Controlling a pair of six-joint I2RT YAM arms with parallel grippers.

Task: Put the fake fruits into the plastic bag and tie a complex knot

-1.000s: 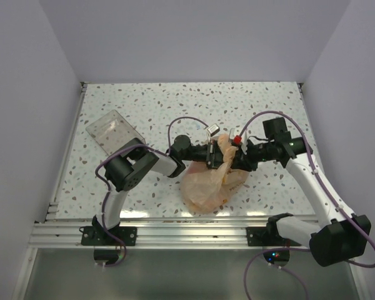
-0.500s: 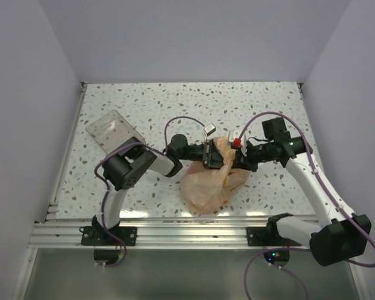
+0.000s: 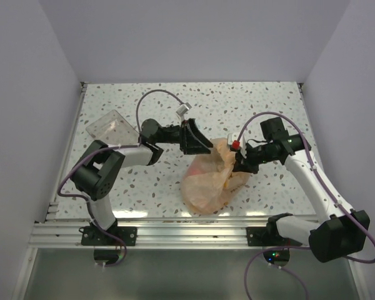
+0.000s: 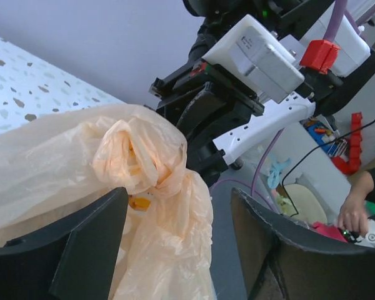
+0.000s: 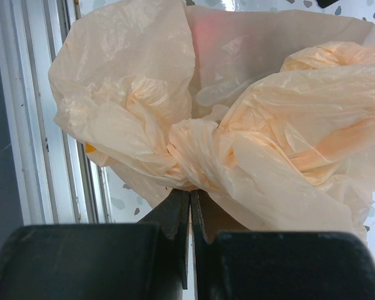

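Observation:
The peach-orange plastic bag (image 3: 205,182) sits between my arms, its top twisted into a knot (image 4: 139,155). Fake fruits show only as dim shapes through the film: a yellow-orange bit (image 4: 139,202) and a red glow (image 5: 207,32). My right gripper (image 3: 235,161) is shut, its fingertips (image 5: 182,209) pinching the plastic just under the knot (image 5: 197,156). My left gripper (image 3: 203,144) stands open just left of the bag's top. In the left wrist view the bag's film lies between my wide-apart fingers (image 4: 81,250), which do not hold it.
A clear rigid plastic tray (image 3: 112,129) lies at the back left of the speckled table (image 3: 250,103). The aluminium rail (image 3: 175,228) runs along the near edge. White walls close in the left, back and right sides.
My left gripper has opened, let go of the bag's top and drawn back to the left. The right gripper has shut fully and stayed at the knot.

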